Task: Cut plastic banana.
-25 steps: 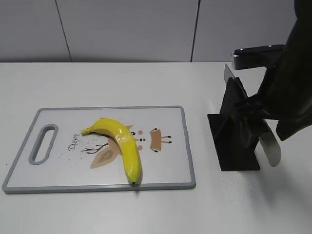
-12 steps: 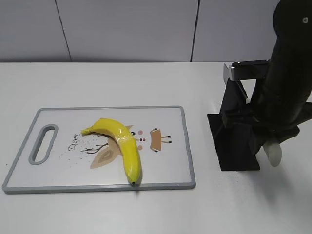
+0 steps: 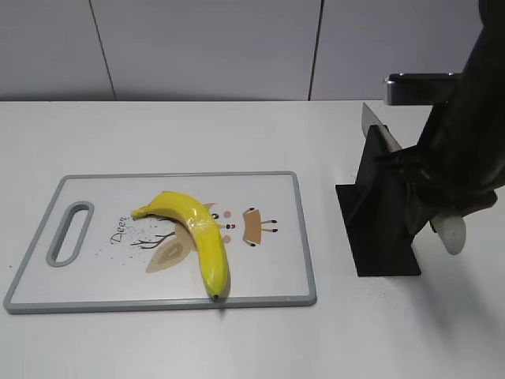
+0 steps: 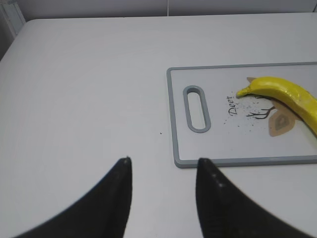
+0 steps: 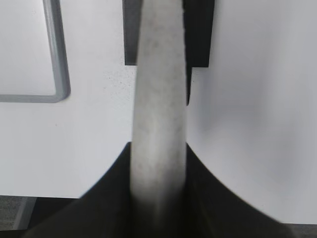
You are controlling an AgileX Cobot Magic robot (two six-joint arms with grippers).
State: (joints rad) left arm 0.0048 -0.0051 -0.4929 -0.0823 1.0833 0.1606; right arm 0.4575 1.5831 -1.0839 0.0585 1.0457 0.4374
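The plastic banana point(image 3: 197, 233) is glossy yellow and curved, lying on the white cutting board point(image 3: 276, 237); it also shows in the left wrist view point(image 4: 290, 96). My right gripper point(image 5: 158, 148) is shut on the pale grey knife handle point(image 5: 159, 99), right of the black knife stand point(image 3: 379, 221). The handle's end point(image 3: 454, 233) sticks out below the arm. A bit of blade point(image 3: 371, 120) shows above the stand. My left gripper point(image 4: 163, 161) is open and empty over bare table, left of the board's near corner.
The board has a grey rim point(image 4: 171, 119), a handle slot point(image 3: 69, 231) at its left end and a deer drawing. The stand's flat base point(image 3: 387, 264) rests on the white table to the right of the board. A grey wall runs behind.
My right arm, with the knife handle in its grip, has stayed about where it was beside the stand. The banana and the board have not moved.
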